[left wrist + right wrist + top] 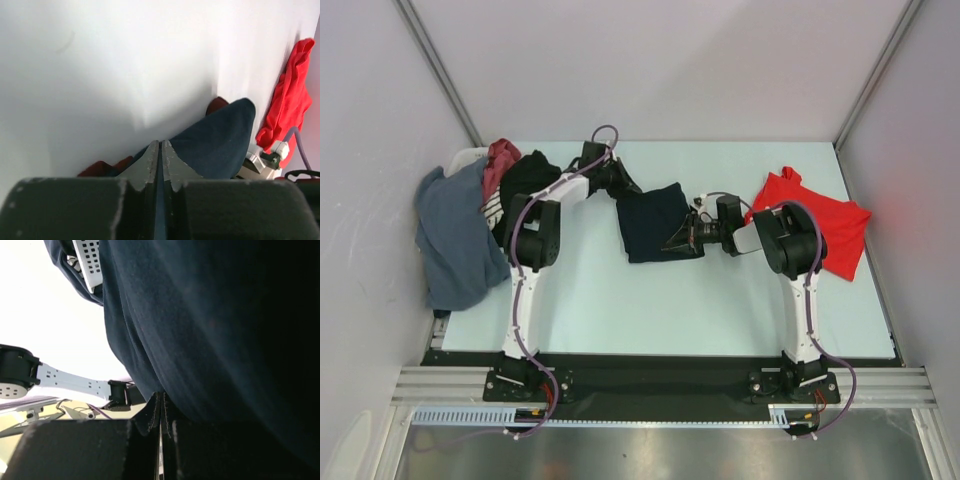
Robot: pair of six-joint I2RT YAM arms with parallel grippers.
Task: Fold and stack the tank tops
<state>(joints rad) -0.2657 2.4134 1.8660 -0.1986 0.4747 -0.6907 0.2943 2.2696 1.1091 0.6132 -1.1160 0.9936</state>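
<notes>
Pale blue-green tabletop [620, 300] enclosed by plain white walls [670, 60]. A white basket [463, 158] stands at its far left corner, heaped with clothes. A grey-blue cloth [455, 240] spills over the basket's near side along the tabletop's left edge. A dark red cloth [503, 158] and a black cloth [525, 178] lie on top.

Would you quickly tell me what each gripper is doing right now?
Left gripper: closed, pinching an edge of the navy tank top.
Right gripper: closed on the same navy tank top.
</notes>
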